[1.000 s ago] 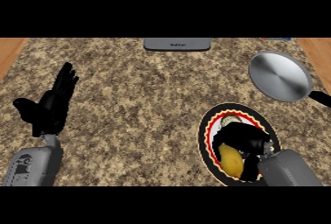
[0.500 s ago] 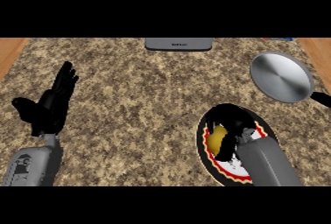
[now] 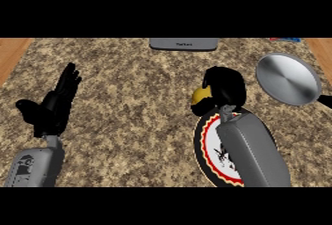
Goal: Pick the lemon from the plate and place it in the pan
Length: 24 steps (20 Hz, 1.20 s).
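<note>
My right hand (image 3: 224, 87) is curled round the yellow lemon (image 3: 200, 96), of which only a small patch shows at the hand's left side. Hand and lemon are raised just beyond the far rim of the plate (image 3: 209, 141), a white plate with a red, yellow and black border, partly hidden under my right forearm. The round grey pan (image 3: 287, 79) lies to the right of the hand, its dark handle pointing to the right edge. My left hand (image 3: 53, 105) rests open at the left, fingers up.
A grey device (image 3: 184, 44) sits at the counter's far edge, behind the right hand. Wooden strips run along the counter's left and right sides. A small blue and red thing (image 3: 285, 39) shows at the far right corner.
The right hand closed on the lemon, lifted it off the plate and carried it away from me, toward the far rim. The left hand has stayed still.
</note>
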{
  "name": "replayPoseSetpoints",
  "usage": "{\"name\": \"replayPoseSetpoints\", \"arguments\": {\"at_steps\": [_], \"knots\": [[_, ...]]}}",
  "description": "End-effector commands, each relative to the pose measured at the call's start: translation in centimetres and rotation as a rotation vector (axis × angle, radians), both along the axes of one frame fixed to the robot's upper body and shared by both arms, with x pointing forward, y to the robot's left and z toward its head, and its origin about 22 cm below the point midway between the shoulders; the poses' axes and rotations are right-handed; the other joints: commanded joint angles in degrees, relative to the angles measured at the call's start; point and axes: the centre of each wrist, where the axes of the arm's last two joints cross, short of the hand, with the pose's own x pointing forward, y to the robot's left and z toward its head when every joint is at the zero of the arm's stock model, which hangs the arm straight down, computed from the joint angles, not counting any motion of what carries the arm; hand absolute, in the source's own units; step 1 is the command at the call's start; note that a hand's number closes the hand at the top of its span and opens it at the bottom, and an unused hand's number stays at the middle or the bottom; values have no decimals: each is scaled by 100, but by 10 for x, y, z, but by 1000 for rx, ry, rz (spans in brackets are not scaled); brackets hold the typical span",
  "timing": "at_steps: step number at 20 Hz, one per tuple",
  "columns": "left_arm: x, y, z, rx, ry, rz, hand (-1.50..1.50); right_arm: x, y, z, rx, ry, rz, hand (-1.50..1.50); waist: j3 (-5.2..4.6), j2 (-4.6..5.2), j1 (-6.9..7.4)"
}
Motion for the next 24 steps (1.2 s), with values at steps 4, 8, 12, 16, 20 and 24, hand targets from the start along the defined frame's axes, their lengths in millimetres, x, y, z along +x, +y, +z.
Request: {"name": "replayPoseSetpoints", "arguments": {"at_steps": [4,8,12,16,20,24], "knots": [[1,12,7,4,-2,24,0,14,30,51,46,-288,-188,150,5,-4,-109],[9,13,8,-13,-10,33,0,30,6,67,123,-351,-232,150,6,7,-175],[-4,1,-5,-12,0,24,0,35,-29,63,360,-435,-315,150,12,15,-149],[4,3,5,1,-1,12,0,62,-90,60,358,-482,-369,150,10,30,-131],[3,10,17,7,-23,31,0,71,-162,51,235,-462,-428,150,12,37,-93],[6,-10,11,0,-32,-1,0,63,-226,23,194,-459,-453,150,18,68,-73]]}}
